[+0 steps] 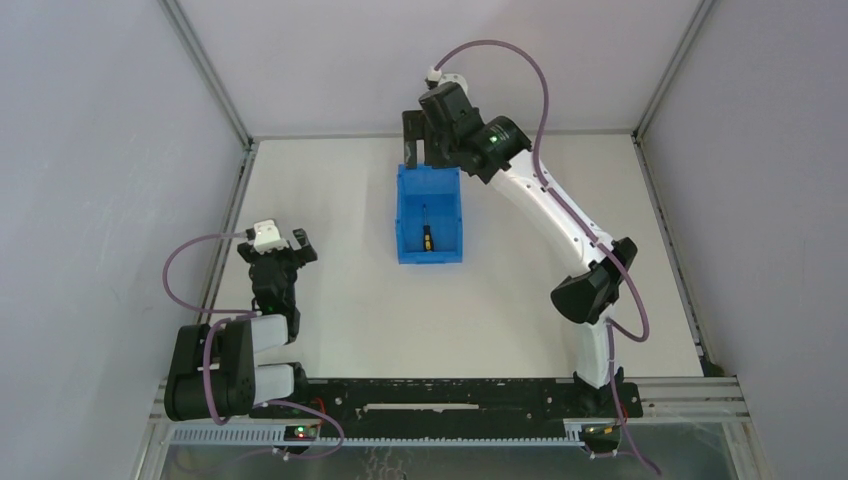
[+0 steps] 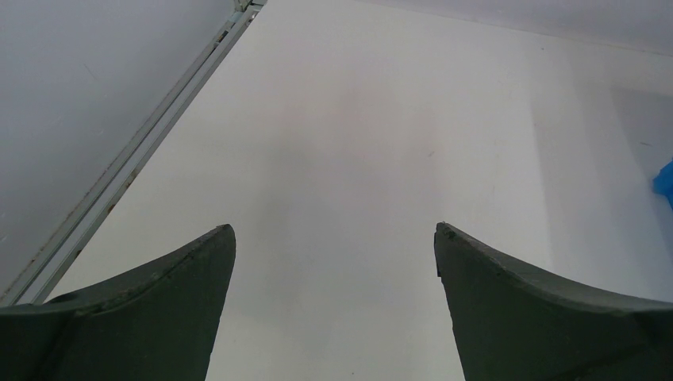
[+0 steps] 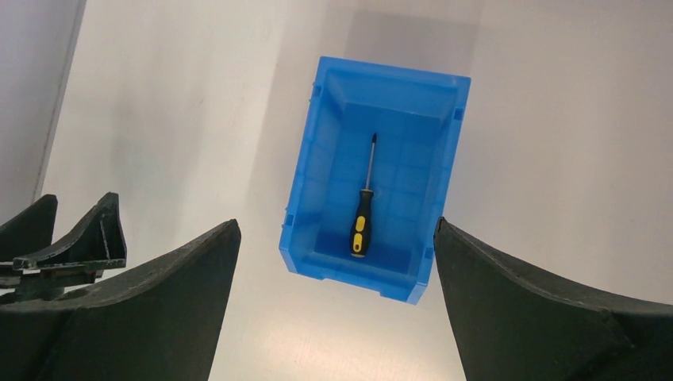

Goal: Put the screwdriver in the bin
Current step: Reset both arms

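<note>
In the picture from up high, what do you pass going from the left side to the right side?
left gripper → bin, holding the screwdriver → right arm's elbow

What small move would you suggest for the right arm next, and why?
Probably lift the right gripper clear and retract it: it hangs open and empty above the bin, and the screwdriver already lies flat inside, so nothing remains to release.
</note>
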Controlling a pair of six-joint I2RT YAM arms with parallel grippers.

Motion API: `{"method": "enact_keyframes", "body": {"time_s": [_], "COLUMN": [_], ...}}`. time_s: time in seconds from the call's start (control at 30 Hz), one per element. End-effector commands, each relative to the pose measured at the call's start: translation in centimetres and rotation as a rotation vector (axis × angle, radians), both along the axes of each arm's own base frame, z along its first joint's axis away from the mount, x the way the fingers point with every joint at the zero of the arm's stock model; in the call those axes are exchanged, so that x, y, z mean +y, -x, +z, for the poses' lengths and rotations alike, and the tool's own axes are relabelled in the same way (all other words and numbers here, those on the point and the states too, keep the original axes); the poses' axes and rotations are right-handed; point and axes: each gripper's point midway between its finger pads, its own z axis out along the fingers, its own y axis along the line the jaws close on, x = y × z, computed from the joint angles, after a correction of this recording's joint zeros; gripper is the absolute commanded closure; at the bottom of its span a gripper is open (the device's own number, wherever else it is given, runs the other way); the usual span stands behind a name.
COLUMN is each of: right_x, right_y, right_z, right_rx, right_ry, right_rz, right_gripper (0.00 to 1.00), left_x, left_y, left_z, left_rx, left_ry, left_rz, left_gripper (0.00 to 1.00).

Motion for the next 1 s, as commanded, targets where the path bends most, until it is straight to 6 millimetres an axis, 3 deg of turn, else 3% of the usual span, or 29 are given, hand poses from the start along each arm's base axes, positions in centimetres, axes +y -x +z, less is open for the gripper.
{"method": "enact_keyframes", "body": {"time_s": [0.0,0.1,0.27,0.5,0.87,0.97], "right_x": [-1.5,-2.4,-5.8,-12.4,-23.7,-25.7], "right_y": [1.1,1.0,0.5,0.0,1.3,1.6], "right_z": [4.5,4.4,4.0,3.4,4.0,4.1], "right_rx": [-0.103,-0.107,-0.092,-0.074,-0.084,-0.084], "right_ry": [0.000,0.029,0.081,0.112,0.158,0.155], "right_rz": [0.022,0.017,-0.034,-0.116,-0.230,-0.240], "right_gripper": [0.00,0.00,0.00,0.00,0.00,0.00], "left_x": [0.0,0.1,0.0,0.1,0.0,0.1], "left_y": [-0.8,-0.8,-0.8,-0.8,-0.8,-0.8], "left_z": [2.2,2.2,2.3,2.2,2.2,2.2], "left_rx": [-0.062,-0.062,-0.063,-0.062,-0.062,-0.061], "left_ry": [-0.027,-0.027,-0.027,-0.028,-0.027,-0.029], "left_rz": [0.002,0.002,0.002,0.002,0.001,0.002], "left_gripper": [0.00,0.00,0.00,0.00,0.00,0.00]}}
